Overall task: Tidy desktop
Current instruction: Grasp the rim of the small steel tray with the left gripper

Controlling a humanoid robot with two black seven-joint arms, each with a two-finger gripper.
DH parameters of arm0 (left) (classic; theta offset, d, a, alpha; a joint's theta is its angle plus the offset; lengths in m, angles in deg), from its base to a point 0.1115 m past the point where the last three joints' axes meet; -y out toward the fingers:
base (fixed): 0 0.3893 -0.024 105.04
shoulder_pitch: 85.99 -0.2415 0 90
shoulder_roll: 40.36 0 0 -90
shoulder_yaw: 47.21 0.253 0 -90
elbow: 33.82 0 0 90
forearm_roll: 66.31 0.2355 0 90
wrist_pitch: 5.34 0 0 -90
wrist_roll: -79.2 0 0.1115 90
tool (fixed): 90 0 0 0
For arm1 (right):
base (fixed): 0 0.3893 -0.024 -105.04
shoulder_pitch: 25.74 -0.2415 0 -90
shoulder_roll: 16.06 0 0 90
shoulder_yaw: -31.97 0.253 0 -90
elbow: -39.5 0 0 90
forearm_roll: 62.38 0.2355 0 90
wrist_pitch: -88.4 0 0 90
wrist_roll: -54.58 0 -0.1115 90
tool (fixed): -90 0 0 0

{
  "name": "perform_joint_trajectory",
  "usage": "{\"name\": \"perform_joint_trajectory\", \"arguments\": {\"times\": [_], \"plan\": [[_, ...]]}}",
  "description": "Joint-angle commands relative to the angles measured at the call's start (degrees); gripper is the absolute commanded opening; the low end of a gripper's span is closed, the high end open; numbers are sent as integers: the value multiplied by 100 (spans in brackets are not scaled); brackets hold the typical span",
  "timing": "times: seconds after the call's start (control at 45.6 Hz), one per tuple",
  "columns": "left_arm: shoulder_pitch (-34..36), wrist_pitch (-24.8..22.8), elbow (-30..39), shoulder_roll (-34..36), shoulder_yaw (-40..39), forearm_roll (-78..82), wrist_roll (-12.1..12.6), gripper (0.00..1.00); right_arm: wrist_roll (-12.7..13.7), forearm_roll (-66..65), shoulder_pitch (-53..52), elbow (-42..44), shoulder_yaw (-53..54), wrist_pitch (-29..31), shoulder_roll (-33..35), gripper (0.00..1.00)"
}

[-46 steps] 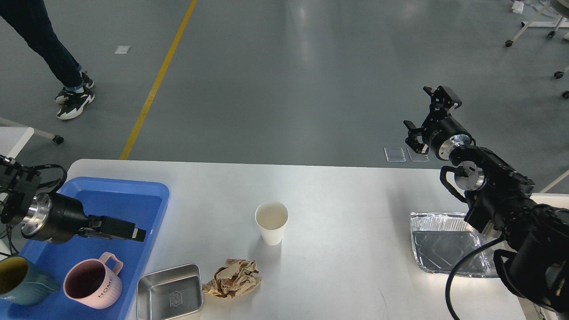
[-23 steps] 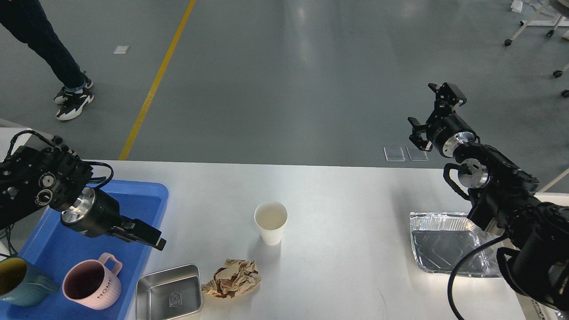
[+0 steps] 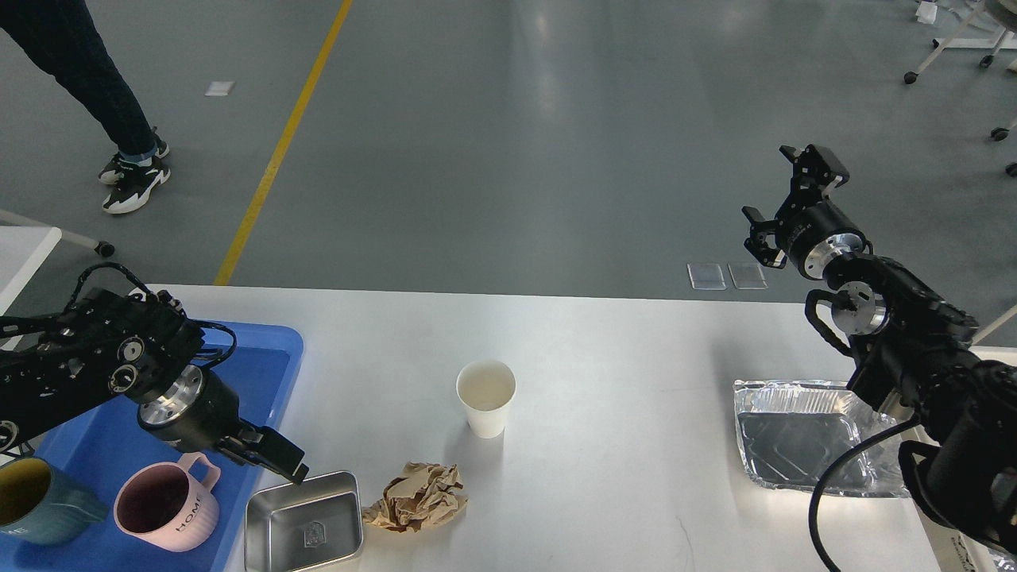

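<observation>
The tabletop point(image 3: 604, 349) fills the lower half of my view, white and wide, and it is not yet tidy. Loose on it are a paper cup point(image 3: 485, 397) near the middle, a crumpled brown paper point(image 3: 415, 496) in front of the cup, a steel tin point(image 3: 303, 530) just left of the paper, and a foil tray point(image 3: 806, 445) off to the right. At the left end sits a blue tray point(image 3: 270, 349) holding a pink mug point(image 3: 163, 512) and a teal mug point(image 3: 36, 500).

My left gripper point(image 3: 288, 465) hangs at the tin's far-left rim, between the tin and the blue tray's edge. Its fingers look drawn close together with nothing in them. My right gripper point(image 3: 783, 199) is raised past the tabletop's far edge, well apart from everything, fingers spread wide and empty.

I judge the tin to be the next pick — and that is where trouble lies. The fingers are narrow now; if I descend without spreading them, they will strike the rim and shove the tin into the paper or against the blue tray. The tin's thin, slick wall could also slip from a shallow pinch. The pink mug stands close beside the left wrist, so a careless swing might knock it — I would go slowly.
</observation>
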Motion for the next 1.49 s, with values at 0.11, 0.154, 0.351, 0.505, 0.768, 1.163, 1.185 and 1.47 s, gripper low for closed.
{"name": "perform_joint_trajectory", "arguments": {"times": [0.11,0.154,0.351,0.505,0.768,1.163,1.185,1.47], "plan": [[-3,2,-289,-200,33,26,1,98,0,0,52,-4,0,1,-6,100],[-3,2,-342,-253,33,70,1,98,0,0,52,-4,0,1,-6,100],[-143,2,-527,-429,33,185,1,98,0,0,79,5,0,1,29,100],[-231,2,-536,-499,33,255,1,98,0,0,87,5,0,1,64,100],[-258,2,-711,-631,33,281,1,98,0,0,131,5,0,1,64,100],[-284,2,-1028,-798,42,290,1,98,-9,0,140,5,0,1,46,100],[-301,2,-1045,-815,42,290,1,98,-9,0,140,5,0,1,55,100],[-390,9,-1230,-991,42,378,1,98,-9,0,140,5,0,1,64,100]]}}
